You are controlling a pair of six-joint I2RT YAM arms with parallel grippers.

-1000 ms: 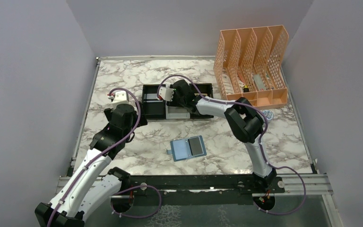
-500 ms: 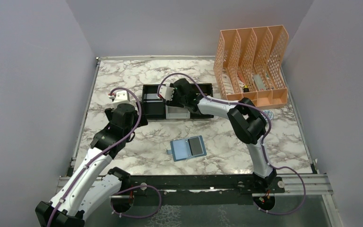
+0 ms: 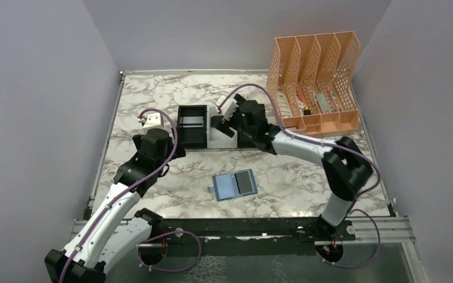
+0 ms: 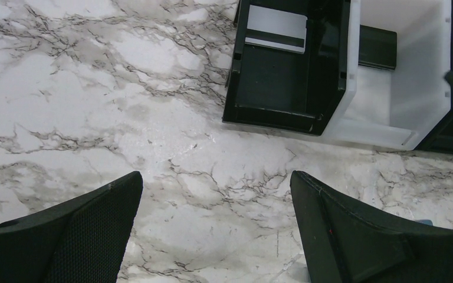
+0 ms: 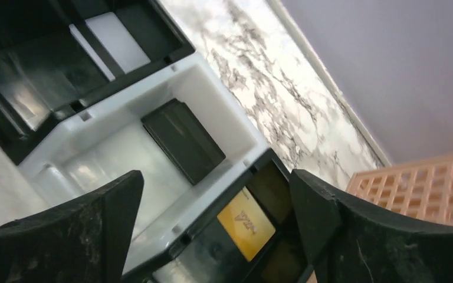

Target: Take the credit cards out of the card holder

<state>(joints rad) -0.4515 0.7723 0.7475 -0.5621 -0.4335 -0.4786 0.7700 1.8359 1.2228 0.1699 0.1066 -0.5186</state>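
The blue card holder [image 3: 227,187] lies open on the marble, with a dark credit card [image 3: 245,183] on its right panel. My right gripper [image 3: 227,127] [image 5: 215,175] hangs open and empty over the black-and-white tray [image 3: 183,144]. A gold card [image 5: 245,223] lies in the tray's right black compartment between my fingers. A black card [image 5: 183,140] [image 4: 377,47] lies in the white middle compartment, and a silvery card [image 4: 276,28] [image 3: 192,122] in the left black one. My left gripper [image 3: 176,151] [image 4: 216,174] is open over bare marble, just left of the tray.
An orange mesh file organiser [image 3: 315,82] stands at the back right with small items inside. Grey walls enclose the table on three sides. The tray [image 4: 283,121] sits mid-table, behind the card holder.
My right gripper has opened wider and risen higher over the tray; its elbow swung out to the right. The left arm and the card holder have not moved.
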